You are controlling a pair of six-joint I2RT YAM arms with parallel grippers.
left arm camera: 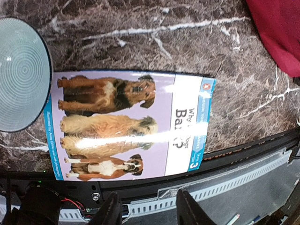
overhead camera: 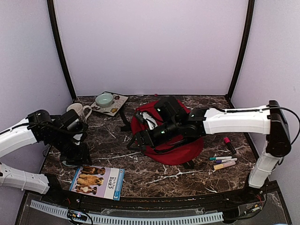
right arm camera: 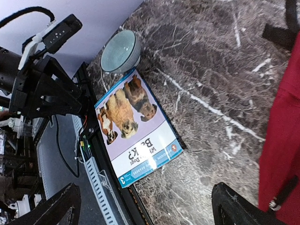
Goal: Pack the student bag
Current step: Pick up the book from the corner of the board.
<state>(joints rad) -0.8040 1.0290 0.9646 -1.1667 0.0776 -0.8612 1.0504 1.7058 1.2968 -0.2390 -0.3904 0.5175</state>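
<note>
The red student bag (overhead camera: pixel 180 150) lies mid-table. My right gripper (overhead camera: pixel 144 136) hangs over the bag's left side; in its wrist view the fingertips (right arm camera: pixel 243 206) stand wide apart with nothing between them and red fabric (right arm camera: pixel 281 131) fills the right edge. A dog picture book (overhead camera: pixel 97 182) lies flat at the front left edge. My left gripper (overhead camera: pixel 77 157) hovers just behind it. In the left wrist view the book (left arm camera: pixel 131 124) is ahead of the gripper (left arm camera: pixel 147 211), whose jaws are apart and empty.
A round ribbed pale dish (left arm camera: pixel 21 75) sits beside the book. A mug (overhead camera: pixel 79 111) and a bowl (overhead camera: pixel 104 99) on a flat mat stand at the back left. Several markers (overhead camera: pixel 224 161) lie right of the bag. Black straps (overhead camera: pixel 125 123) trail from the bag.
</note>
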